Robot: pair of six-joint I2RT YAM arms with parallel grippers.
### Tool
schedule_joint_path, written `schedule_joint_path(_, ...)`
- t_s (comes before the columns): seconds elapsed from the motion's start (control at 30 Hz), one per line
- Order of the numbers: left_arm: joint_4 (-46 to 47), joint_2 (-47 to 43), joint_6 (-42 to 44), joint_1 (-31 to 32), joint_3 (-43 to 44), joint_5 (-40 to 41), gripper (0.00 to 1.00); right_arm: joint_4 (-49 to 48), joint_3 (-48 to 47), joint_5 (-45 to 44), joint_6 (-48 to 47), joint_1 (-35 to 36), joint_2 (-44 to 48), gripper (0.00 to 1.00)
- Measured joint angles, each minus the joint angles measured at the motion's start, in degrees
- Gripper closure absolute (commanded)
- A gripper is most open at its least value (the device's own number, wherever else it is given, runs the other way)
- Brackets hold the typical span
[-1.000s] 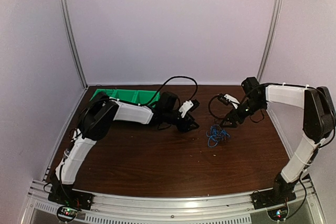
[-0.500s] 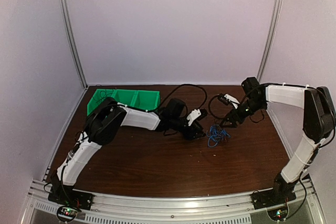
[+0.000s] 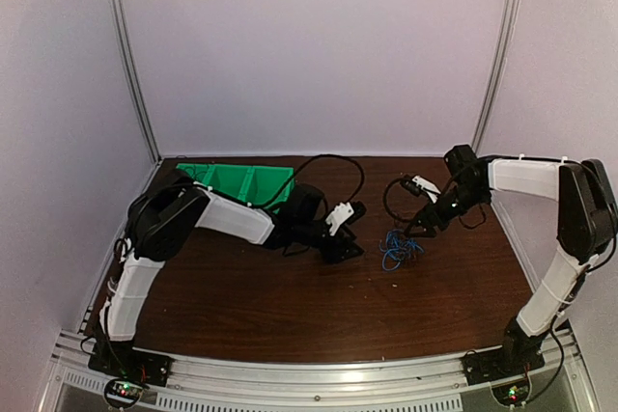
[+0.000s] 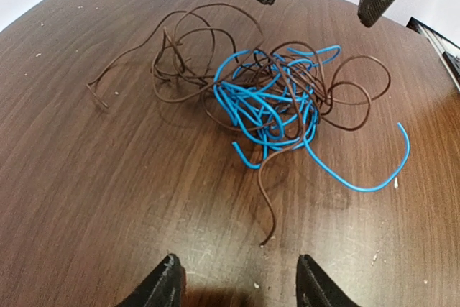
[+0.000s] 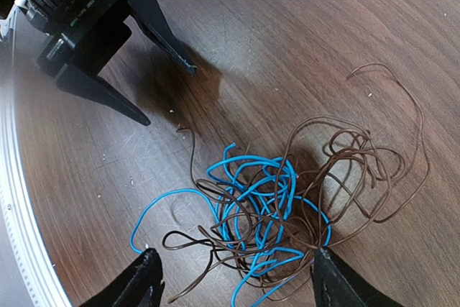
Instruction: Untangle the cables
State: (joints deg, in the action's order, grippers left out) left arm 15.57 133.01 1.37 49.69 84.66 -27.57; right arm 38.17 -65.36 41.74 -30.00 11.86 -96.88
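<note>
A blue cable [image 3: 396,250] and a thin brown cable [image 4: 194,55] lie knotted in one heap on the brown table. In the left wrist view the blue cable [image 4: 273,106] sits in the middle of the heap and a brown end [image 4: 269,239] trails toward my left gripper [image 4: 241,285], which is open and empty just short of it. My left gripper [image 3: 350,238] is left of the heap. My right gripper [image 3: 417,229] is open and empty right above the heap's far right side. In the right wrist view the heap [image 5: 266,206] lies between the open fingertips of the right gripper [image 5: 233,278].
A green divided bin [image 3: 241,180] stands at the back left behind the left arm. A black cable [image 3: 333,156] loops over the table's back. The table's right edge [image 3: 517,248] runs under the right arm.
My left gripper swung out toward the heap, then drew back a little to the left. The left arm's elbow moved left. The right arm and the heap have stayed in place.
</note>
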Motion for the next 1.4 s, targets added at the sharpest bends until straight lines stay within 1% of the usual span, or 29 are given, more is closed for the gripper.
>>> schedule_joint_path(0.07,0.50,0.92,-0.90,0.33,1.14,0.04,0.45,-0.31,0.00,0.22,0.02,0.00,0.00,0.28)
schedule_joint_path(0.13,0.96,2.78,-2.29,0.74,3.48,0.50,0.48,-0.35,0.00,0.35,0.04,0.02,0.00,0.28)
schedule_joint_path(0.3,0.94,7.15,-4.09,1.16,9.18,0.33,0.58,-0.31,0.00,0.52,-0.04,0.09,0.00,0.28)
schedule_joint_path(0.37,0.90,8.66,-4.39,1.20,11.08,-0.35,0.66,-0.17,-0.02,0.52,-0.11,0.20,0.00,0.28)
schedule_joint_path(0.5,0.74,9.84,-4.79,1.20,12.02,-2.51,0.91,0.61,-0.17,0.52,-0.76,0.74,0.00,0.28)
schedule_joint_path(0.53,0.66,9.86,-4.87,1.20,12.04,-3.23,0.95,0.83,-0.24,0.46,-1.22,1.11,0.00,0.27)
schedule_joint_path(0.63,1.36,9.66,-5.46,1.20,11.65,-4.31,0.99,1.07,-0.48,0.28,-2.89,2.89,0.00,0.24)
schedule_joint_path(0.73,2.69,6.19,-6.82,1.20,6.34,-4.09,1.00,0.98,-1.03,0.46,-5.46,4.46,0.00,0.24)
schedule_joint_path(0.83,2.38,-0.63,-7.78,1.14,0.48,-2.75,1.00,0.42,-1.25,0.76,-8.13,5.66,0.02,0.25)
schedule_joint_path(0.9,1.64,-5.68,-8.15,1.09,-0.68,-1.70,1.00,-0.31,-1.55,1.20,-9.70,6.25,0.02,0.26)
schedule_joint_path(1.03,1.14,-17.03,-8.74,0.98,0.09,-0.57,1.00,-2.45,-2.97,3.65,-12.22,7.19,0.02,0.28)
schedule_joint_path(1.1,0.72,-21.20,-9.05,0.94,2.12,-0.48,1.00,-4.24,-3.28,5.33,-12.39,7.54,0.11,0.32)
schedule_joint_path(1.17,0.04,-24.13,-9.49,0.92,4.00,-0.35,1.00,-7.54,-3.28,6.80,-11.45,7.93,0.15,0.39)
schedule_joint_path(1.3,-2.58,-28.65,-10.10,0.92,5.03,0.83,1.00,-14.10,-3.28,9.38,-8.20,8.41,0.11,0.57)
schedule_joint_path(1.37,-4.46,-30.42,-10.10,0.92,5.49,2.01,1.00,-16.81,-3.26,11.26,-6.51,8.44,-0.37,0.70)
schedule_joint_path(1.4,-6.16,-31.15,-10.08,0.92,6.58,2.82,1.00,-18.12,-3.19,12.20,-5.68,8.46,-0.85,0.75)
